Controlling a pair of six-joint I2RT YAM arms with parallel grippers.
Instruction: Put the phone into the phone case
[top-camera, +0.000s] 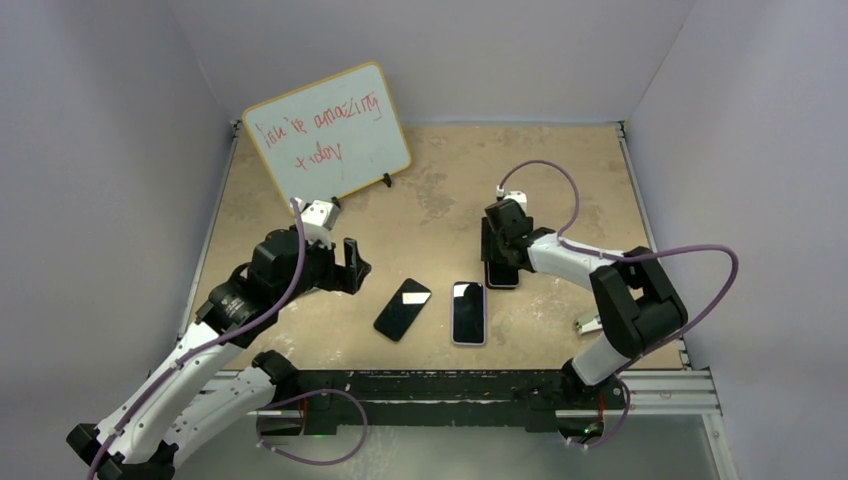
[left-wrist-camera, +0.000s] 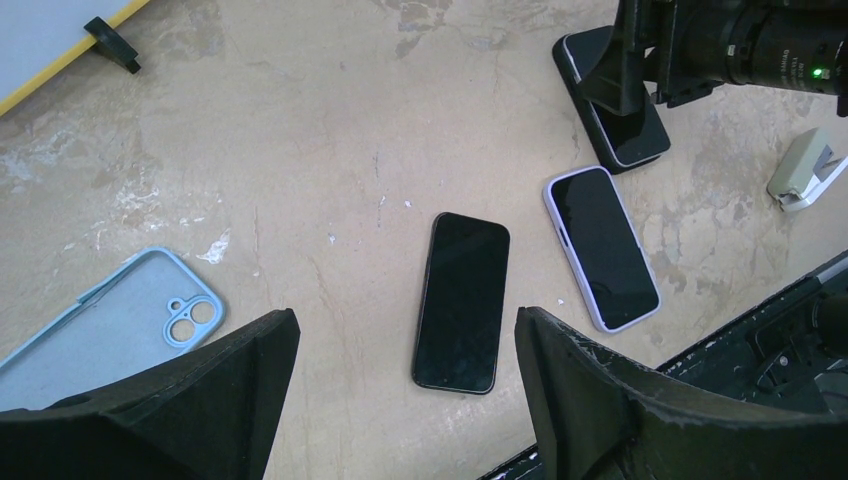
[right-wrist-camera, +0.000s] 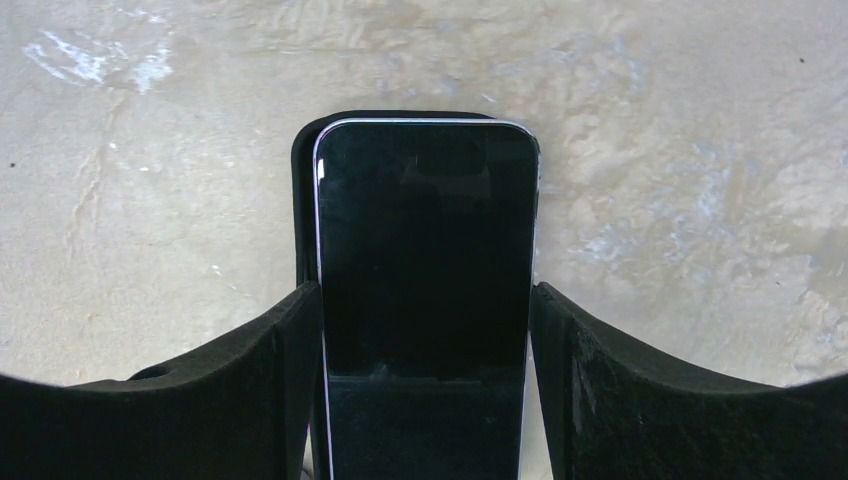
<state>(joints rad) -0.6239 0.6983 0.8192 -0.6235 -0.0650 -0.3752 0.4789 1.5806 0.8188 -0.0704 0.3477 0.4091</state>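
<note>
My right gripper (top-camera: 497, 255) (right-wrist-camera: 425, 300) is shut on a black phone (right-wrist-camera: 425, 250) with a silver rim, one finger on each long side. The phone lies over a black phone case (right-wrist-camera: 303, 190), whose edge shows along its left side and top. The pair also shows in the left wrist view (left-wrist-camera: 625, 140). My left gripper (top-camera: 352, 262) (left-wrist-camera: 405, 320) is open and empty, above the table. A bare black phone (top-camera: 402, 308) (left-wrist-camera: 462, 300) lies below it. A light blue empty case (left-wrist-camera: 120, 325) lies to the left, hidden under the left arm in the top view.
A phone in a pale lilac case (top-camera: 468, 312) (left-wrist-camera: 602, 247) lies beside the bare phone. A whiteboard (top-camera: 328, 130) with red writing stands at the back left. A small white clip (top-camera: 588, 323) (left-wrist-camera: 805, 170) lies by the right arm's base.
</note>
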